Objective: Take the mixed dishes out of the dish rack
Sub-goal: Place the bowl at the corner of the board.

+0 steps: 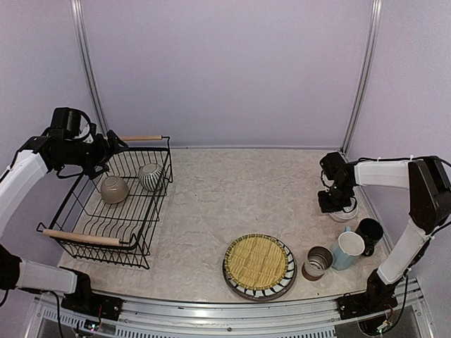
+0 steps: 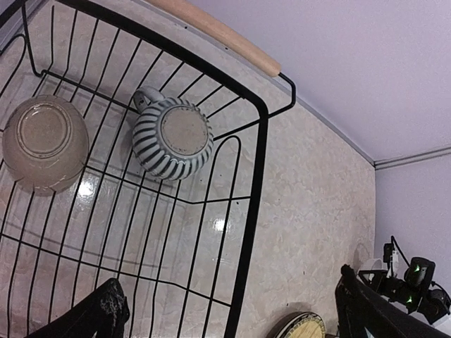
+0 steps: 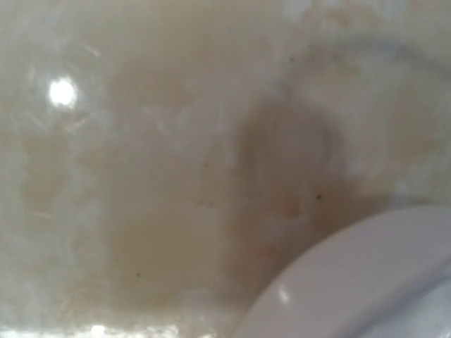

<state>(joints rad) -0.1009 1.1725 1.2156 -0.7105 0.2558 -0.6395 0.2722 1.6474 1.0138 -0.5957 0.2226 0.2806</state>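
Observation:
The dish rack (image 1: 144, 229) stands at the left and holds an upside-down beige bowl (image 1: 114, 189) and the grey-striped pot (image 1: 149, 177). My left gripper (image 1: 107, 151) hovers above the rack's far left corner, open and empty. In the left wrist view its gripper (image 2: 232, 325) is spread wide above the rack's rim (image 2: 257, 183), with the beige bowl (image 2: 44, 144) and the pot (image 2: 173, 137) below. My right gripper (image 1: 337, 201) is low at the white bowl (image 1: 347, 213) on the table at the right. The right wrist view is blurred and shows only the bowl's rim (image 3: 366, 282), no fingers.
The striped plate (image 1: 282, 285) with the yellow woven mat (image 1: 257, 262) on it lies near the front. The brown-white cup (image 1: 317, 262), light blue mug (image 1: 347, 250) and black mug (image 1: 369, 232) stand to its right. The rack's wooden handles (image 1: 81, 237) lie at its ends.

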